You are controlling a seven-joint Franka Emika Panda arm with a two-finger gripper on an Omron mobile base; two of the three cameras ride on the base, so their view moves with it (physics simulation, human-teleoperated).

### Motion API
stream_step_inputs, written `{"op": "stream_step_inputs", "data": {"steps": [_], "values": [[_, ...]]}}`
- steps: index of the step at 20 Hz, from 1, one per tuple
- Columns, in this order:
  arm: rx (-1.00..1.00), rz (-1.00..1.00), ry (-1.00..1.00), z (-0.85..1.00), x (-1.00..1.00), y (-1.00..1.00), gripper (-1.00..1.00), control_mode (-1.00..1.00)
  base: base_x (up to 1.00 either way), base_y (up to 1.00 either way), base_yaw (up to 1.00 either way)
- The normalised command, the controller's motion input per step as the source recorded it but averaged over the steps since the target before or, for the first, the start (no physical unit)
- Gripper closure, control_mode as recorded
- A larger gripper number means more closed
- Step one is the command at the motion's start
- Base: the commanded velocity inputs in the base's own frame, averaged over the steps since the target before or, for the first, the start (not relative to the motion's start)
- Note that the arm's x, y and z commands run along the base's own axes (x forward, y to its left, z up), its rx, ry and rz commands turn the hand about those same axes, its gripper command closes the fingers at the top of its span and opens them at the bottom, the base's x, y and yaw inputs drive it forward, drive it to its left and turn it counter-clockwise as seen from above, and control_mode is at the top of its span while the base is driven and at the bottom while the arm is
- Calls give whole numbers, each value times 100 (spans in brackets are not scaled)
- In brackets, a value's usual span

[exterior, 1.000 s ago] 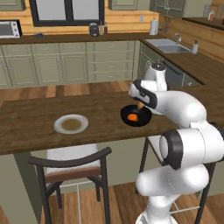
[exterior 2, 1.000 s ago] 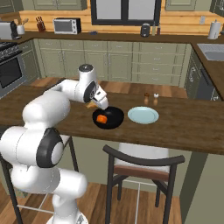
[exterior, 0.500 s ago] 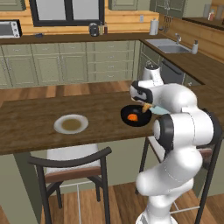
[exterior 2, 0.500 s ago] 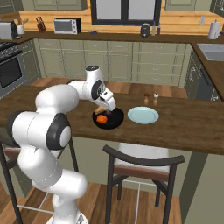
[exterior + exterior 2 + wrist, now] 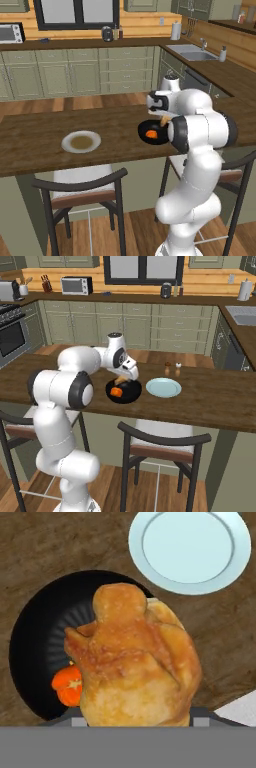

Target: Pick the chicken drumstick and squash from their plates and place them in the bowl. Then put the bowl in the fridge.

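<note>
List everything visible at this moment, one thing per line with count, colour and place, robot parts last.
bowl: one, black, on the wooden counter, under the claw.
squash: one, orange, inside the bowl.
chicken drumstick: one, golden-tan, held in the claw above the bowl.
plates: two; a pale one beside the bowl, a grey-white one with a brownish centre further along the counter.
shakers: two, small, on the counter behind the pale plate.
chairs: dark frames, at the counter's near side.
microwave: one, silver, on the back counter.
sink: one, on the side counter.
claw: one, shut on the chicken drumstick.
</note>
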Motion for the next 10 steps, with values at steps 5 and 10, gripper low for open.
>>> {"op": "stream_step_inputs", "data": {"steps": [5, 10], "values": [[0, 9, 1, -13, 52, -6, 100, -100, 0, 0, 0], [0, 9, 0, -28, 42, -6, 100, -100, 0, 0, 0]]}}
